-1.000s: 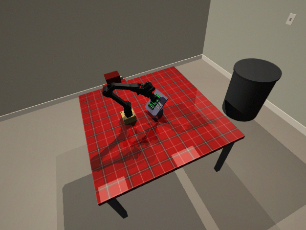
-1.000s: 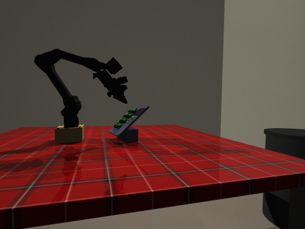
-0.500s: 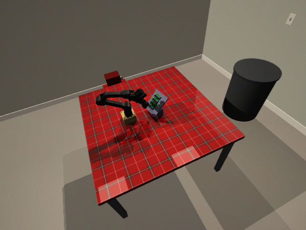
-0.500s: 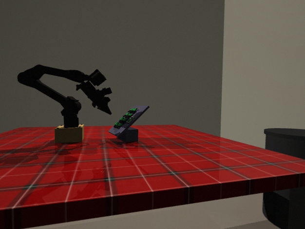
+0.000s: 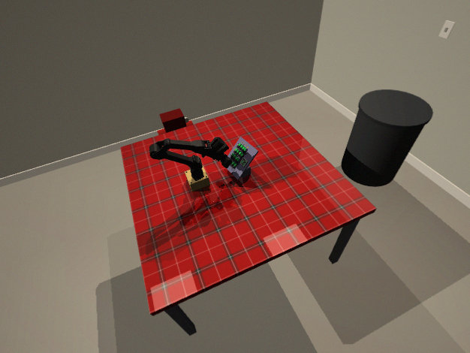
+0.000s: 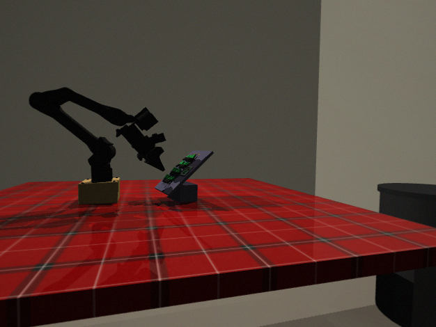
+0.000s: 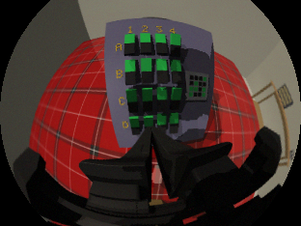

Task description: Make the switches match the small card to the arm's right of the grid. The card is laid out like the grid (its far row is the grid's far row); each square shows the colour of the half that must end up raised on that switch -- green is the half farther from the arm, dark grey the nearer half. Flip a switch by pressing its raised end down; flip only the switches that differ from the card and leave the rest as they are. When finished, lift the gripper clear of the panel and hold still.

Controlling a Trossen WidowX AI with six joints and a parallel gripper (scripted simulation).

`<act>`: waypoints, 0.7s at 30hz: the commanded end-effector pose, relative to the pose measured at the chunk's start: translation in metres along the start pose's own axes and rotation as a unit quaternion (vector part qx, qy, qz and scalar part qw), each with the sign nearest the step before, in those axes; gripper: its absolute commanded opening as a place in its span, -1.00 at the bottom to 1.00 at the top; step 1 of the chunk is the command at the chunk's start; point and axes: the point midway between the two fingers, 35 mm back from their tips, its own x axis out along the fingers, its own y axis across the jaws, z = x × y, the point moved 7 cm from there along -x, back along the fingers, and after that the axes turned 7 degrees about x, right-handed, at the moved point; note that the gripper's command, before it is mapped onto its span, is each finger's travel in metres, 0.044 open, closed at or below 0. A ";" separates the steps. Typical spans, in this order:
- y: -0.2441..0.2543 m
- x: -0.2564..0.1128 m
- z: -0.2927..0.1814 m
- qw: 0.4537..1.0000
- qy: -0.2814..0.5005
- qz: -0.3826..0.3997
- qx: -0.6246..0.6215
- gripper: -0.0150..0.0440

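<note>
From the top, the gripper (image 5: 228,162) (image 6: 163,169) (image 7: 150,128) is near the tilted switch panel (image 5: 248,152) (image 6: 201,160) (image 7: 113,97) on the red plaid table (image 5: 265,205) (image 6: 211,239) (image 7: 65,116). The exterior view shows the panel on a dark block (image 6: 190,193). By the wrist view, the jaws are pressed together by row D (lettered in yellow).

Noted: tilted purple-grey switch panel (image 5: 251,155) (image 6: 205,157) (image 7: 113,97), four rows of four green-and-dark rocker switches (image 5: 239,152) (image 6: 179,168) (image 7: 153,79); small pattern card (image 5: 244,162) (image 6: 186,171) (image 7: 197,86) beside grid.
</note>
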 end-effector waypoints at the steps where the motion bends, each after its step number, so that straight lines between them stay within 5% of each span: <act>1: 0.000 0.009 -0.002 1.000 0.004 -0.001 0.002 -0.49; 21: 0.000 0.025 -0.002 1.000 0.004 -0.001 0.002 -0.49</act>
